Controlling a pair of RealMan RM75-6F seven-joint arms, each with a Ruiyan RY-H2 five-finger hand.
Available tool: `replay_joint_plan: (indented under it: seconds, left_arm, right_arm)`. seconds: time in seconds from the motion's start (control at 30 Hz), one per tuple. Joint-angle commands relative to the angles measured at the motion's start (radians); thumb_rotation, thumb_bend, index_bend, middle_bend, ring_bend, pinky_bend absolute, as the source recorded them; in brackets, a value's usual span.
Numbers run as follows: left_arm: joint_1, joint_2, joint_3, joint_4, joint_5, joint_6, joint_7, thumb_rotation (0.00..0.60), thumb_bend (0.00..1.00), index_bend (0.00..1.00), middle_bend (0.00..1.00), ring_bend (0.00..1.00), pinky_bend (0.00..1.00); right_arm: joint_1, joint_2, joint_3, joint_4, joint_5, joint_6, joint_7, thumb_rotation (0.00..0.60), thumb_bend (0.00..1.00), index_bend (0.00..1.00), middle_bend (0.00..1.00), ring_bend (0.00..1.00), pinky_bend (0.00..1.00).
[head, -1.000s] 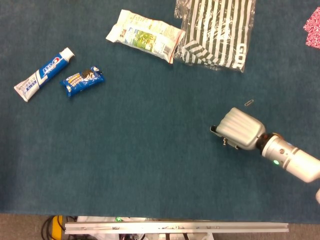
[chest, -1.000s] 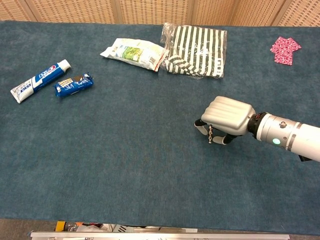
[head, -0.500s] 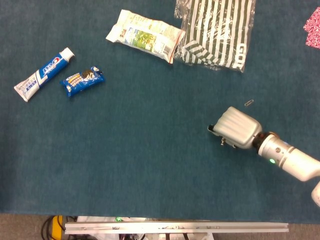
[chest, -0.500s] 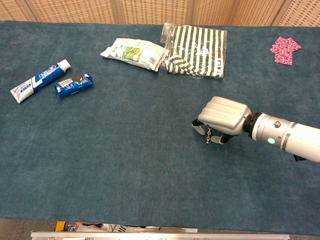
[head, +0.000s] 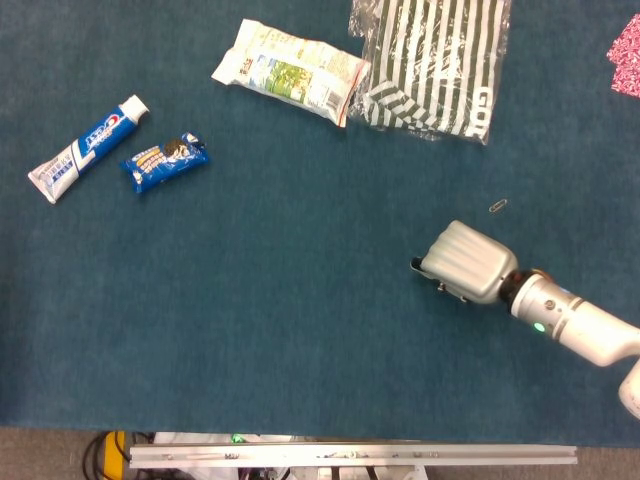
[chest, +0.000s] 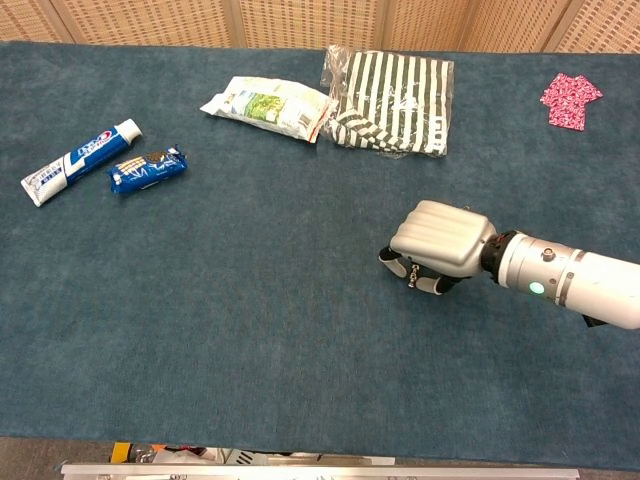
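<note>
My right hand (head: 465, 262) hovers palm-down over the blue tablecloth at the right of the middle, also in the chest view (chest: 437, 245). Its fingers are curled under and a small shiny metal thing shows between them. Nearest to it is a small paper clip (head: 497, 206), lying just beyond it on the cloth and apart from it. A striped bag in clear plastic (head: 435, 62) (chest: 392, 88) lies farther back. My left hand appears in neither view.
A white-and-green snack bag (head: 290, 70) (chest: 265, 105) lies left of the striped bag. A toothpaste tube (head: 88, 148) (chest: 80, 160) and a blue cookie pack (head: 165, 161) (chest: 147, 169) lie at far left. Pink cloth (chest: 571, 100) lies at far right.
My right hand has drifted a little to the left and slightly toward the near edge, fingers still curled. Nothing on the table has moved.
</note>
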Motion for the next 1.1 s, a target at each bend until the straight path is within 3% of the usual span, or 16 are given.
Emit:
replay_joint_plan:
  seconds: [0.03,0.57,1.1]
  left_arm:
    - [0.001,-0.001,0.0,0.003,0.0,0.001,-0.003,0.6,0.19,0.0,0.07,0.06,0.04]
    - [0.003,-0.003,0.0,0.015,0.003,0.001,-0.016,0.6,0.19,0.0,0.07,0.06,0.04]
    - [0.001,0.005,0.001,-0.006,0.02,0.008,0.0,0.6,0.19,0.0,0.07,0.06,0.04]
  right_arm:
    - [0.002,-0.002,-0.001,-0.001,0.002,-0.002,-0.003,0.6,0.31,0.51,1.0,1.0,1.0]
    - [-0.005,0.002,-0.003,-0.013,0.02,0.027,0.001,0.6,0.39,0.59,1.0,1.0,1.0]
    - [-0.072,0.105,0.023,-0.073,0.007,0.213,0.134,0.6,0.41,0.69,1.0,1.0,1.0]
